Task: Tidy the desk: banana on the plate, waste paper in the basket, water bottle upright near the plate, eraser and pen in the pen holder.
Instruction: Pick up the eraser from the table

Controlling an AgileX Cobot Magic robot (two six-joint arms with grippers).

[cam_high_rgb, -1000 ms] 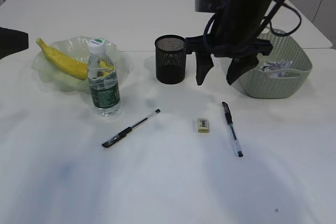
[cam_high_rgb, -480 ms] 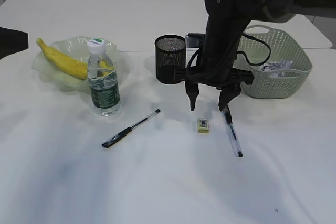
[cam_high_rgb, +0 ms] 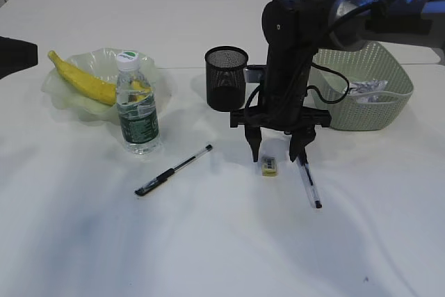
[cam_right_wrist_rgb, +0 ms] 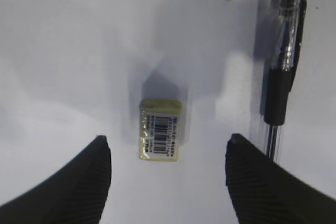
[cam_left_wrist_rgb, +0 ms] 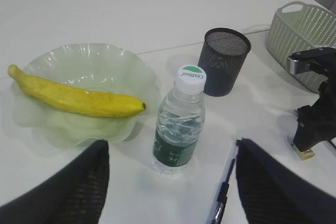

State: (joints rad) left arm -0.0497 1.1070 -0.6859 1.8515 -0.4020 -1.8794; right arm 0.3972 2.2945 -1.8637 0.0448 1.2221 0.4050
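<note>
Though blurry, barcoded eraser (cam_right_wrist_rgb: 160,129).

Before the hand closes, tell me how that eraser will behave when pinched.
The eraser is a small flat block, so it probably won't roll. It looks light and may skid on the smooth table if one side touches first. The open right hand straddles it.
</note>
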